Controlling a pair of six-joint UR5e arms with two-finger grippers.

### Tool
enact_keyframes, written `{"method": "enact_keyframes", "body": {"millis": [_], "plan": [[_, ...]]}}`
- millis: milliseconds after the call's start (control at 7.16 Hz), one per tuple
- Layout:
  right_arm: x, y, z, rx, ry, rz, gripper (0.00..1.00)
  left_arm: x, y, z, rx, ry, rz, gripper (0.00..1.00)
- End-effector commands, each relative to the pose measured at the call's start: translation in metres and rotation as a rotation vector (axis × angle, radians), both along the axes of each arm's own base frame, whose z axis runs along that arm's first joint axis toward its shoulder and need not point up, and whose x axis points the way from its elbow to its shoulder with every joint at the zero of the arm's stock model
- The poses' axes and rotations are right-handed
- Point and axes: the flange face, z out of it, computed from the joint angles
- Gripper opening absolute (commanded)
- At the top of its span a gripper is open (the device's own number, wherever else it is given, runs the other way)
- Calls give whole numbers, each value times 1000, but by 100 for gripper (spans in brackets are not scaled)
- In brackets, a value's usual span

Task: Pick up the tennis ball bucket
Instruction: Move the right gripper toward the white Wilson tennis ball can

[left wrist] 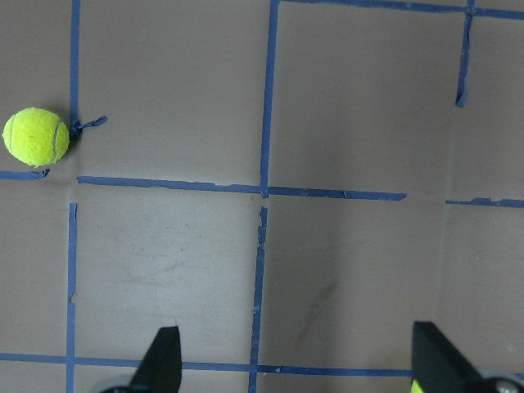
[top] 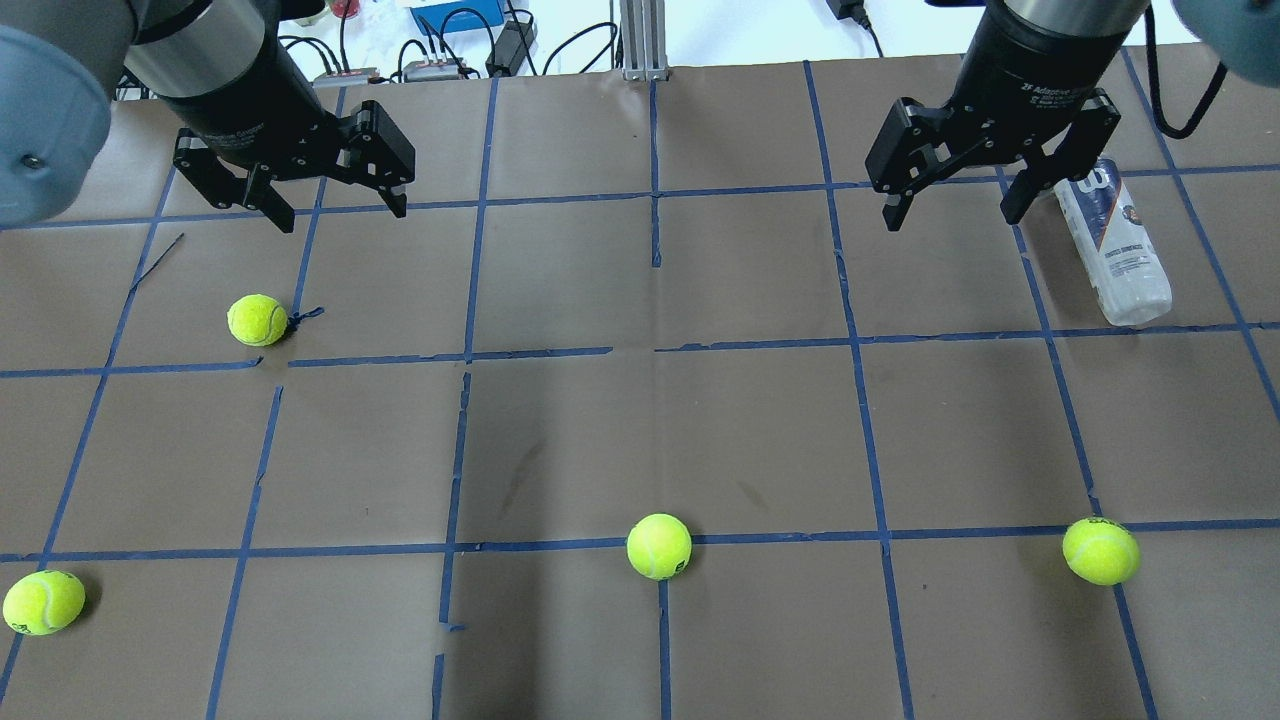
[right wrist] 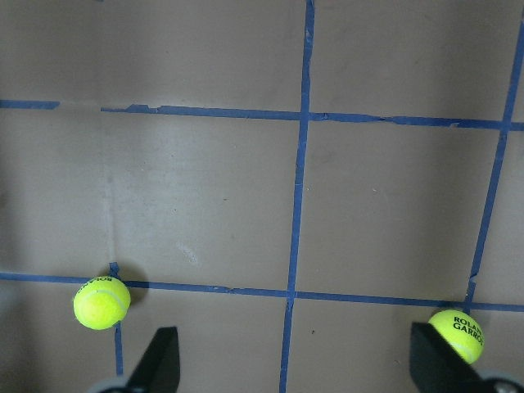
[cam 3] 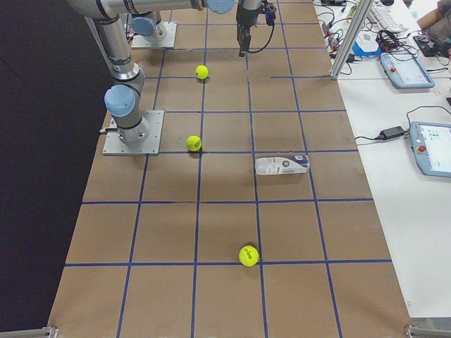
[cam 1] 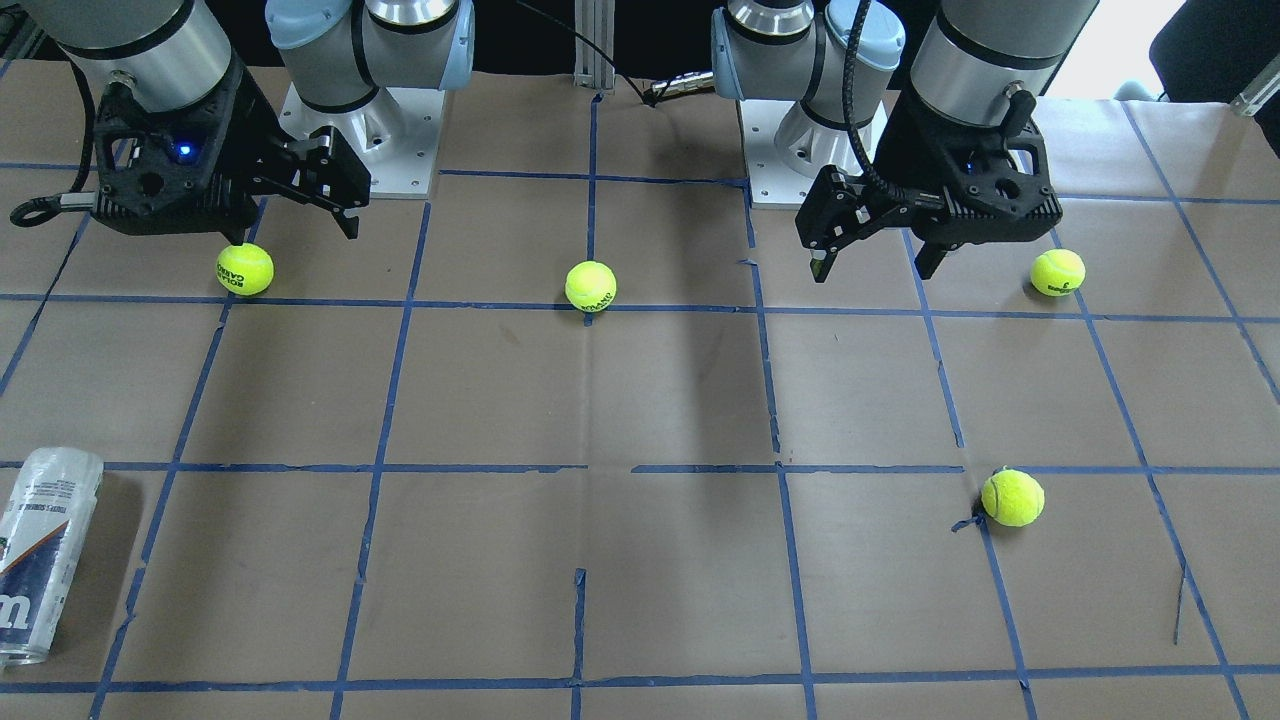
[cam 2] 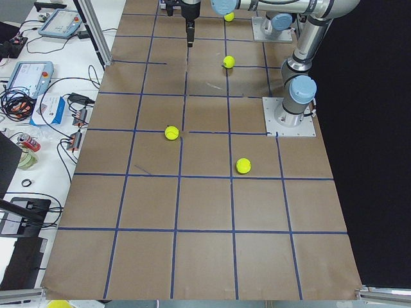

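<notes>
The tennis ball bucket (top: 1112, 245), a clear can with a white and navy label, lies on its side on the brown table. It also shows in the front view (cam 1: 42, 565) and in the right side view (cam 3: 282, 165). My right gripper (top: 950, 220) hangs open and empty above the table, just left of the bucket's far end and apart from it; in the front view it (cam 1: 300, 225) is at the upper left. My left gripper (top: 342, 217) is open and empty over the far left of the table, and shows in the front view (cam 1: 872, 272). Neither wrist view shows the bucket.
Several yellow-green tennis balls lie on the table: one near my left gripper (top: 257, 320), one at the front middle (top: 659, 546), one at the front right (top: 1101, 550), one at the front left (top: 43, 602). Cables and devices (top: 455, 20) lie beyond the far edge.
</notes>
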Motion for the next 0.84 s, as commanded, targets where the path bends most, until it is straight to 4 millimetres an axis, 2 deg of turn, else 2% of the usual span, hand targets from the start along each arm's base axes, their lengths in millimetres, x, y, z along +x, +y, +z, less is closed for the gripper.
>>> {"method": "enact_keyframes", "body": {"millis": [0, 419, 559, 699], "plan": [[-1, 0, 0, 1, 0, -1, 100, 2, 2, 0, 2, 1, 2, 100], [-2, -3, -3, 5, -3, -6, 100, 1, 3, 1, -1, -2, 1, 100], [4, -7, 0, -3, -57, -9, 100, 1, 3, 2, -6, 1, 1, 100], [-2, -13, 0, -9, -32, 8, 100, 1, 2, 2, -4, 1, 1, 100]]}}
